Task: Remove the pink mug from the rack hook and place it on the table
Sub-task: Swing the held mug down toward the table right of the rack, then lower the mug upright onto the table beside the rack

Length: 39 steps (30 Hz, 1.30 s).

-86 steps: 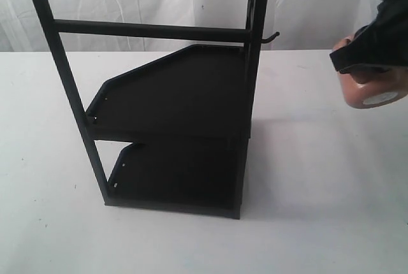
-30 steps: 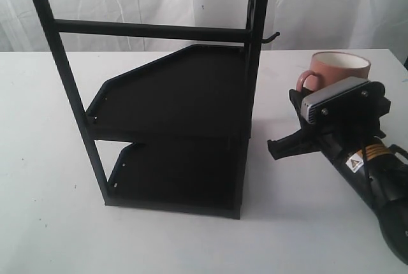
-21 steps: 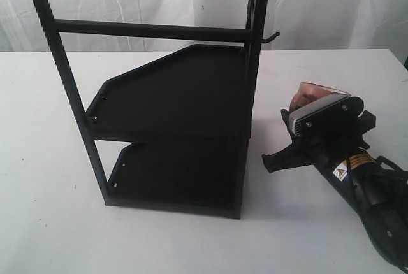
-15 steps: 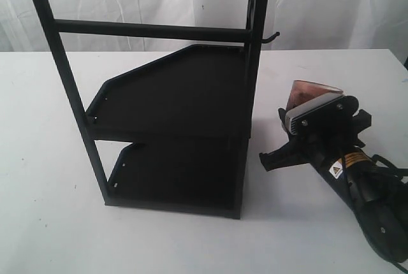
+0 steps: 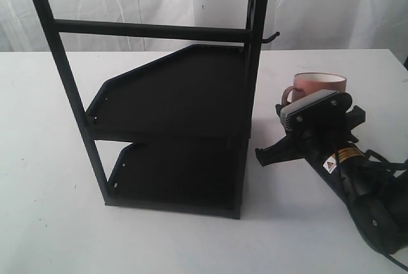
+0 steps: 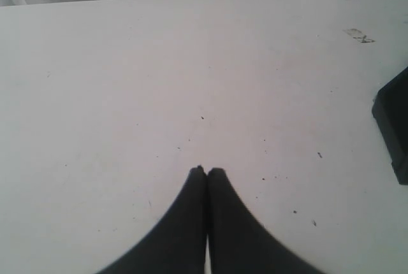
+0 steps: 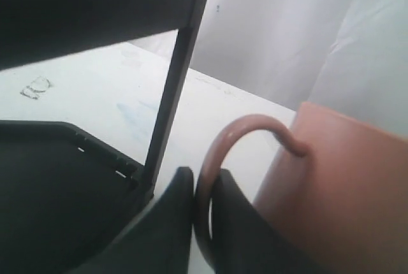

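The pink mug [image 5: 319,83] stands upright low over the white table [image 5: 51,223], to the right of the black rack [image 5: 172,95]; whether its base touches the table is hidden by the arm. My right gripper [image 7: 203,188] is shut on the mug's loop handle [image 7: 245,135], one finger on each side of it, with the mug body [image 7: 344,185] beside it. In the exterior view my right gripper [image 5: 290,118] sits in front of the mug. The rack hook [image 5: 270,37] sticks out bare from the upright post. My left gripper [image 6: 206,172] is shut over bare table, holding nothing.
The rack's post [image 7: 175,76] and lower tray [image 7: 57,172] stand close to my right gripper. A dark rack corner [image 6: 392,127] shows at the edge of the left wrist view. A white curtain [image 5: 331,6] hangs behind the table.
The right gripper carried the mug from high at the right down beside the rack. The mug turned from base-forward to upright; over the last second it tipped, then came upright again.
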Each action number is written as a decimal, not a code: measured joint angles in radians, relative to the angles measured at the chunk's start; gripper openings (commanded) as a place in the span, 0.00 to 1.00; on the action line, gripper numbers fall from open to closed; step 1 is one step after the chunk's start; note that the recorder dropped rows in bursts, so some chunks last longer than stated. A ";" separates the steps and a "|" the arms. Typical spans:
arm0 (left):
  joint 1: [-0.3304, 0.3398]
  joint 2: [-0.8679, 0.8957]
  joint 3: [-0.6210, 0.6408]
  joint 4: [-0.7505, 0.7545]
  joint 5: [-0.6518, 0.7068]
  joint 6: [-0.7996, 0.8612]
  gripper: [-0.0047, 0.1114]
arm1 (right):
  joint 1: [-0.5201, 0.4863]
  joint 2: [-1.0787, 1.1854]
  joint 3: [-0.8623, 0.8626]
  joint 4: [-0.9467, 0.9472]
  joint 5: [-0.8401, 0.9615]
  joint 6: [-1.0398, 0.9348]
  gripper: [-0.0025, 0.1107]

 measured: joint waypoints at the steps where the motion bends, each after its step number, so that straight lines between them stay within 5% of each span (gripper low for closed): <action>1: 0.000 0.000 0.000 0.000 0.000 0.000 0.04 | 0.000 0.000 -0.002 -0.002 0.000 0.000 0.02; 39: 0.000 0.000 0.000 0.000 0.000 0.000 0.04 | -0.120 0.253 -0.160 -0.350 -0.009 0.057 0.02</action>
